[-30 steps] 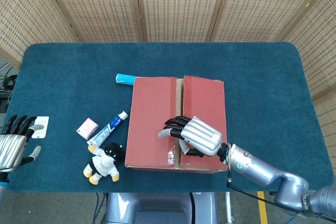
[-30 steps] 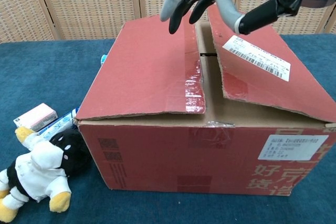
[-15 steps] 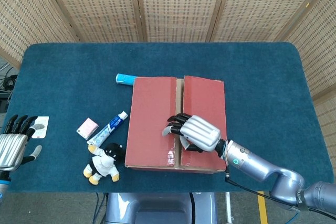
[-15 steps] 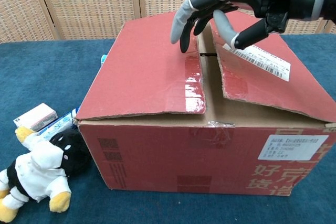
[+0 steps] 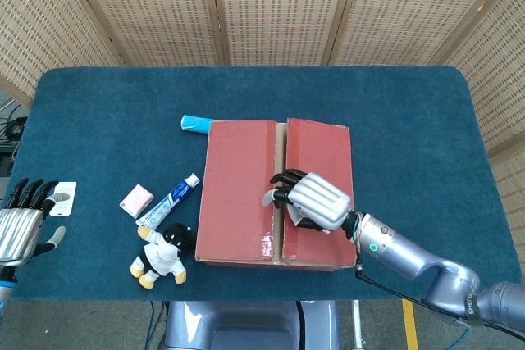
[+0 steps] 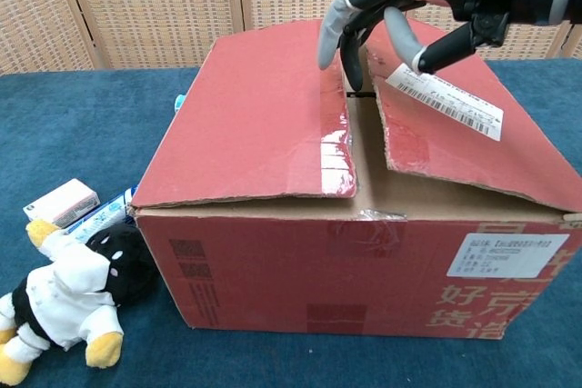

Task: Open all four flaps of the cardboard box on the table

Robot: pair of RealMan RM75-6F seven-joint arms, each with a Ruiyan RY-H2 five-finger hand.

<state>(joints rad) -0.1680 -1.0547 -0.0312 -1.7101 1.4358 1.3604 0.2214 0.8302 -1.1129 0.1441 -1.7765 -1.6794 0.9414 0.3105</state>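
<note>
Two top flaps of the cardboard box (image 5: 277, 194) lie nearly closed, a narrow seam between them; the box sits mid-table on the blue cloth (image 5: 394, 120). The right hand (image 5: 312, 201) hangs over that seam, holding nothing, its fingers (image 6: 332, 34) spread and curled downward, tips at the slit beside the left flap's (image 6: 255, 120) inner edge. The left hand (image 5: 20, 227) rests open at the table's near-left edge, well apart from the box.
</note>
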